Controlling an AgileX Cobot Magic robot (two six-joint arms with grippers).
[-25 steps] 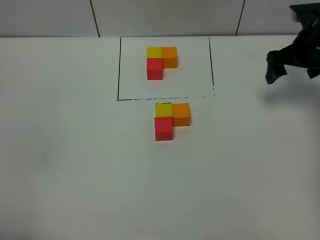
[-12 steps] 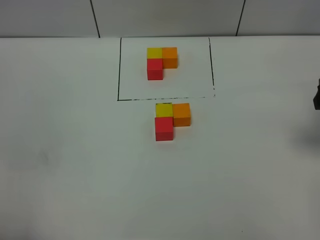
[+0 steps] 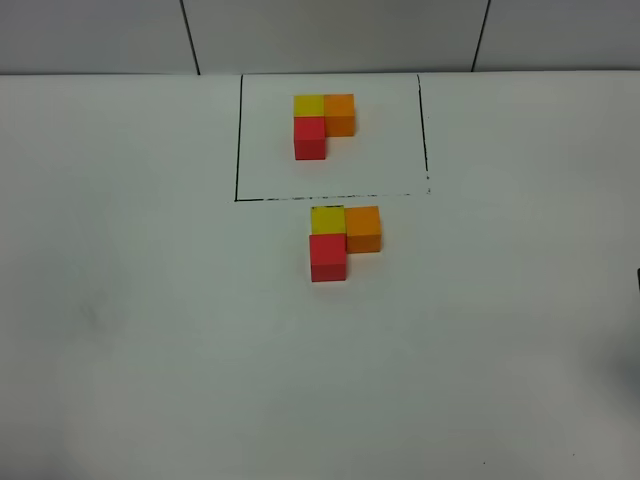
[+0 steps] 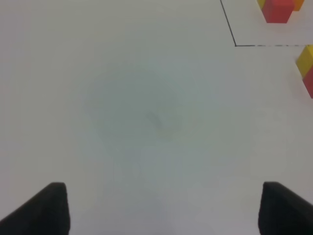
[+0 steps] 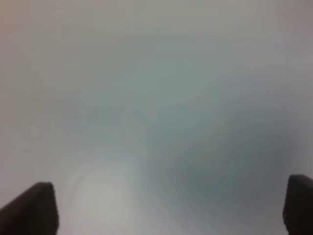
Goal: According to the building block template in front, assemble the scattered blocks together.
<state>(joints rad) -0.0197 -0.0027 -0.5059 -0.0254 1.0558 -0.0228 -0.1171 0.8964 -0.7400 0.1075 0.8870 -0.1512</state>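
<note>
Blocks point(image 3: 342, 242) joined in L below template point(image 3: 323, 125). Left end effector point(image 4: 161, 208) and right end effector point(image 5: 168, 205): released, empty, over bare desk point(image 3: 150, 300).

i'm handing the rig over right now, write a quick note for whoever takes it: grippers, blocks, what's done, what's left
Left gripper: open, empty, over bare table.
Right gripper: open, empty, out of the overhead view.
Template: yellow, orange and red cubes in an L inside the black frame.
Loose blocks: just in front of the frame, yellow behind red, orange on yellow's right, all close together in the same L.
Done: the assembly looks matched to the template.
Left: probably nothing; check that the orange block sits flush.
</note>
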